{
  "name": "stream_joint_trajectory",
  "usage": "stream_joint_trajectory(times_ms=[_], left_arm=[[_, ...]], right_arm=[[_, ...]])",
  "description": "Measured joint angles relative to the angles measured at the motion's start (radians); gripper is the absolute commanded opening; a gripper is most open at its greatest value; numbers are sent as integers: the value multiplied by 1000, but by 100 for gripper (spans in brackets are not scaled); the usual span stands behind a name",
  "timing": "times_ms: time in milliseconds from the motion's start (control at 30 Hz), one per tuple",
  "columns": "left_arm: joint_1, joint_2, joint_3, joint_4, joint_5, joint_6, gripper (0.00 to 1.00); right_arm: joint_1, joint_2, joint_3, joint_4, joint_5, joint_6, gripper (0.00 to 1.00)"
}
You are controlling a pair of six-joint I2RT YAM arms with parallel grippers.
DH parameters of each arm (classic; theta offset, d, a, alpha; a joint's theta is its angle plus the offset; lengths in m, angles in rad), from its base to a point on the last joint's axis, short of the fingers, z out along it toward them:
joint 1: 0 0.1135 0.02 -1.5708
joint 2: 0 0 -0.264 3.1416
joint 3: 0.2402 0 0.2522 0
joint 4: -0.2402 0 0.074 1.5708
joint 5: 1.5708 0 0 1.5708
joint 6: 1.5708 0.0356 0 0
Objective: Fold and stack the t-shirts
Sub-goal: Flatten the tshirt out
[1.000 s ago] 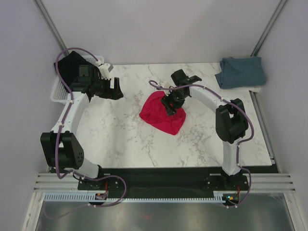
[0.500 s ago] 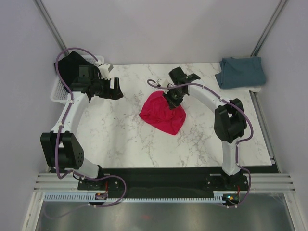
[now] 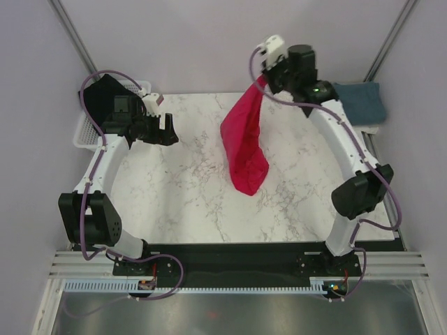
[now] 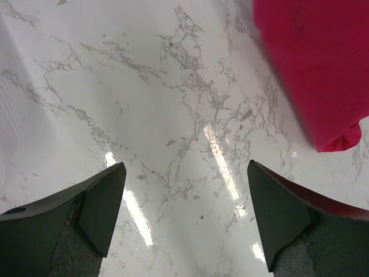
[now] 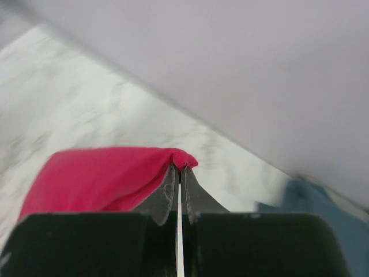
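Observation:
My right gripper (image 3: 265, 77) is raised high over the back of the table, shut on a pinch of the crimson red t-shirt (image 3: 244, 139). The shirt hangs down in a long drape, and its lower end rests on the marble table (image 3: 174, 195). In the right wrist view the closed gripper (image 5: 179, 168) pinches a fold of red cloth (image 5: 98, 176). My left gripper (image 3: 167, 129) hovers open at the left; in its wrist view, the gripper (image 4: 185, 167) holds nothing and the red shirt (image 4: 311, 63) lies off to the right. The blue-grey t-shirt (image 3: 360, 101) lies at the back right corner. The black t-shirt (image 3: 105, 91) sits in the basket.
A white wire basket (image 3: 85, 131) stands off the table's back left corner, under the left arm. Grey walls with metal posts enclose the table at the back and sides. The blue-grey shirt (image 5: 311, 202) shows blurred in the right wrist view.
My right gripper shut on the crumpled red shirt, then rose up and back, pulling it into a long hanging drape. The left arm stayed still.

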Motion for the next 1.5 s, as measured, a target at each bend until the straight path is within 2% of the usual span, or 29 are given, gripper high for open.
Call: stream_joint_trajectory(times_ms=[33, 67, 100, 133, 167, 233, 367, 500, 567, 700, 800, 933, 1167, 1367, 1500], left_arm=[[0, 0, -1, 0, 0, 0, 94], [0, 0, -2, 1, 0, 0, 94], [0, 0, -4, 1, 0, 0, 94], [0, 0, -6, 2, 0, 0, 94], [0, 0, -9, 2, 0, 0, 94], [0, -1, -18, 3, 0, 0, 94], [-5, -3, -26, 2, 0, 0, 94], [-68, -3, -26, 3, -4, 0, 94], [-121, -2, -26, 3, -4, 0, 94], [-227, 29, -18, 1, 11, 0, 93], [-278, 154, 65, -14, 101, 8, 94], [-311, 425, 258, 7, 215, -19, 97], [-382, 800, 562, 14, 266, -33, 100], [-497, 946, 742, 16, 280, -39, 100], [-550, 989, 817, 34, 293, -56, 92]], right_arm=[[-58, -19, 0, 64, 56, 39, 1], [-129, -29, -2, 123, 125, 83, 43], [-190, -34, -14, 172, 184, 126, 73], [-256, -38, -42, 220, 243, 159, 89], [-314, -38, -72, 240, 290, 181, 98], [-382, -13, -109, 208, 356, 205, 98], [-372, 22, -233, 138, 341, 229, 97], [-311, 21, -363, 44, 188, 208, 93], [-284, 22, -380, -27, 98, 185, 90], [-248, 22, -401, -116, -45, 149, 90], [-245, 12, -468, -124, -90, 150, 92], [-251, -11, -505, -139, -97, 146, 94], [-260, -164, -549, -129, -69, 110, 95], [-283, -252, -615, -128, -25, 97, 96], [-298, -254, -647, -131, 2, 92, 96]])
